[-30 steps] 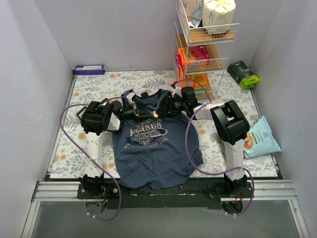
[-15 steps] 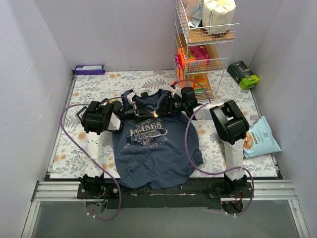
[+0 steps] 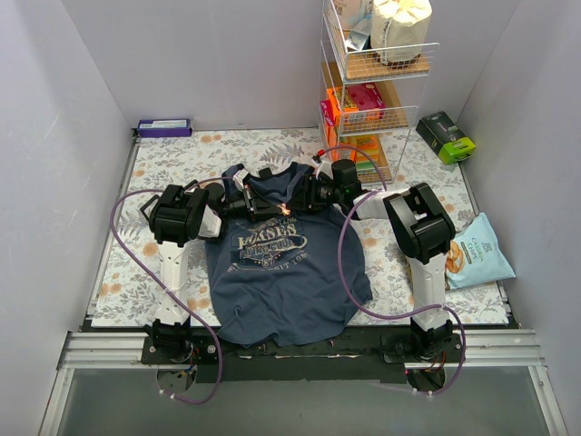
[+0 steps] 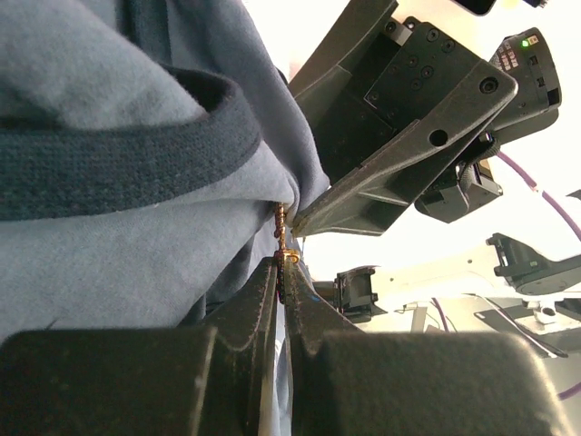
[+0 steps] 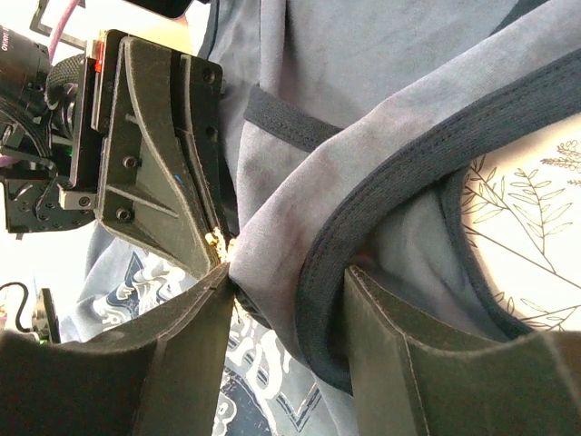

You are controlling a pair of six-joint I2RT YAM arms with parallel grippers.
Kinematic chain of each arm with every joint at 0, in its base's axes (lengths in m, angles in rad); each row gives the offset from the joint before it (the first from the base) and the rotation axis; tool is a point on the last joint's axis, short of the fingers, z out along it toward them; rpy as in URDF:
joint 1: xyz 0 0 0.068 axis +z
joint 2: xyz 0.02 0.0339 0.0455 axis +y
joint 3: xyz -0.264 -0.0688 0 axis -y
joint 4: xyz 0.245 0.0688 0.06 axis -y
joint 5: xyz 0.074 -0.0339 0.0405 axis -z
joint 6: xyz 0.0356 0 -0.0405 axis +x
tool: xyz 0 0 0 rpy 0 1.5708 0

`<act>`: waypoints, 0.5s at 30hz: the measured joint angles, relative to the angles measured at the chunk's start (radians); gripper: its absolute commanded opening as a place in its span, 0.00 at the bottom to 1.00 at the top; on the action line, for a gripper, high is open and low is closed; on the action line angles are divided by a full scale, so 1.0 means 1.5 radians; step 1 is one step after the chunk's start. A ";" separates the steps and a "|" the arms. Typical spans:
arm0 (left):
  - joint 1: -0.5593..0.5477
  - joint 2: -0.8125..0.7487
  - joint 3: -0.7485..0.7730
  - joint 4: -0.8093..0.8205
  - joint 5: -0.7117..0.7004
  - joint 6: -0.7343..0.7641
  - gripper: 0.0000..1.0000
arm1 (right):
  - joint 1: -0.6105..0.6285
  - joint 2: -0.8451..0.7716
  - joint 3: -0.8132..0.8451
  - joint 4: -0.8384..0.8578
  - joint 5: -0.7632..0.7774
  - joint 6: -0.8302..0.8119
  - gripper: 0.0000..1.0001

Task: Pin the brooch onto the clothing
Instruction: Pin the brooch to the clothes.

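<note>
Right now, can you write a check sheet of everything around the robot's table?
Surface: floral table cover, flat.
Job's things: navy tank top spread out, neck bunched; gold brooch at the raised fold.
Clutter: purple box, green box, snack bag.
Grippers: left tool shut on brooch; right tool half open around the fold.
Cables: purple cables loop by both arms; the right one crosses the tank top.
Surroundings: grey walls, wire rack of boxes.

The space is enclosed by plain pale walls (image 3: 227, 64) on the left, far and right sides. A floral-printed cloth (image 3: 163, 168) is spread underneath. A wire shelf rack (image 3: 392, 65) is placed far right. Even light is cast throughout.
</note>
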 measured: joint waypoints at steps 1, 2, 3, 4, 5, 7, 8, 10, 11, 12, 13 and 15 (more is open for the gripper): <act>0.000 0.000 0.002 -0.005 0.000 0.001 0.00 | 0.000 0.000 0.000 0.000 0.001 0.000 0.57; 0.000 0.000 0.002 -0.012 0.000 0.001 0.00 | 0.000 0.000 0.000 0.000 0.001 -0.001 0.57; 0.000 0.000 0.003 -0.019 0.000 0.001 0.00 | 0.000 0.000 0.000 0.000 0.001 -0.002 0.57; 0.000 0.000 0.004 -0.024 0.000 0.001 0.00 | 0.000 0.000 0.000 -0.001 0.001 -0.002 0.57; 0.000 0.000 0.005 -0.028 0.000 0.002 0.00 | 0.000 0.000 0.000 -0.001 0.001 -0.003 0.57; 0.000 0.000 0.007 -0.036 0.000 0.003 0.00 | 0.000 0.000 0.000 -0.001 0.001 -0.003 0.57; 0.000 0.000 0.008 -0.038 0.001 0.003 0.00 | 0.000 0.000 0.000 -0.002 0.001 -0.003 0.57; 0.000 0.000 0.010 -0.043 0.000 0.002 0.00 | 0.000 0.000 0.000 -0.002 0.001 -0.004 0.57; 0.000 0.000 0.010 -0.043 0.000 0.002 0.00 | 0.000 0.000 0.000 -0.002 0.001 -0.005 0.57; 0.000 0.000 0.010 -0.046 0.000 0.002 0.00 | 0.000 0.000 0.000 -0.003 0.001 -0.005 0.57; 0.000 0.000 0.011 -0.048 0.001 0.002 0.00 | 0.000 0.000 0.000 -0.004 0.001 -0.005 0.57; 0.000 0.000 0.013 -0.055 0.001 0.002 0.00 | 0.000 0.000 0.000 -0.007 0.002 -0.008 0.57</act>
